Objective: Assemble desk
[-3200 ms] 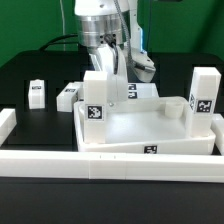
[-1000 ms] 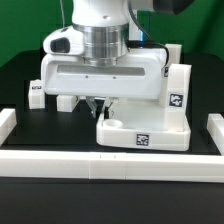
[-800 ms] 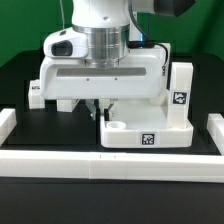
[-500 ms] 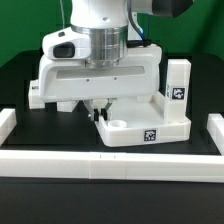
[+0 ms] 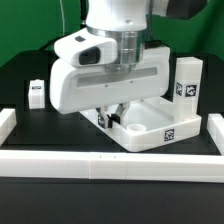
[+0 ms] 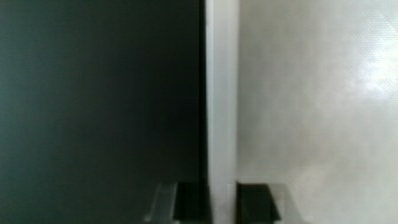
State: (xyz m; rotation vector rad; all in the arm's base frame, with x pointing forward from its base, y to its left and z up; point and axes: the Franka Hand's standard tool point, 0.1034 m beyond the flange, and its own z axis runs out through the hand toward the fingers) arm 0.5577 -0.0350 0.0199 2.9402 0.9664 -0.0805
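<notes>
The white tray-like tabletop [image 5: 152,128] lies on the black table, turned at an angle, with a tag on its near wall. One white leg [image 5: 187,80] stands upright at its near right corner. My gripper [image 5: 112,116] reaches down over the tabletop's left end and is shut on its raised rim. In the wrist view the white rim [image 6: 221,100] runs between the two dark fingers [image 6: 183,203], with the tabletop's floor [image 6: 320,100] on one side. A loose white leg [image 5: 37,93] stands on the table at the exterior view's left. Other legs are hidden behind my hand.
The long white border wall [image 5: 100,164] runs along the front, with raised ends at the left [image 5: 7,122] and right [image 5: 215,124]. My wide white hand body [image 5: 105,75] blocks the middle of the exterior view.
My wrist has turned with the rim in its grip. The tabletop has rotated on the table, and its upright leg has swung toward the exterior view's right.
</notes>
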